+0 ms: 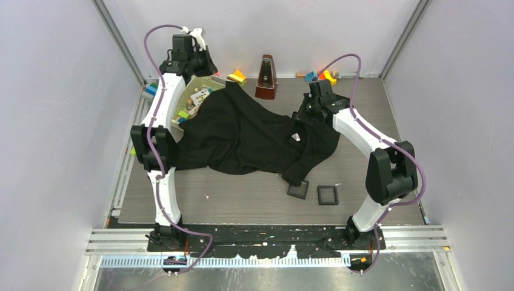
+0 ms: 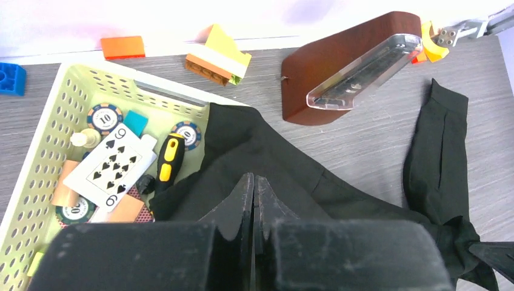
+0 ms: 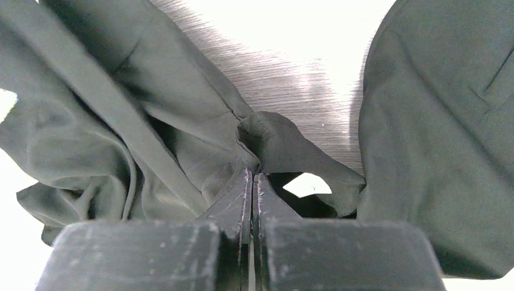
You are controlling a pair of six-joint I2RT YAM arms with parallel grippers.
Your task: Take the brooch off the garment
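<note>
At frame left, a perforated green basket (image 2: 42,151) holds chips (image 2: 104,118), a card (image 2: 109,165) and a screwdriver (image 2: 170,159). The left gripper (image 2: 254,179) is closed tight above the soft black garment (image 2: 273,157). The right gripper (image 3: 253,174) pinches a fold of it.

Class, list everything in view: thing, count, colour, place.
black fabric garment: one, black, centre
pale green perforated plastic basket: one, green, rear left
nine-of-spades playing card: one, white, in basket
round poker chips: three seen, blue-white, in basket
yellow-and-black tool handle: one, yellow-black, in basket
brown wooden metronome: one, brown, rear centre
coloured toy blocks: several, mixed, at rear
small black square trays: two, black, front, right of centre
brooch: none visible
left hand: one, black, shut, over garment
right hand: one, black, shut on garment
</note>
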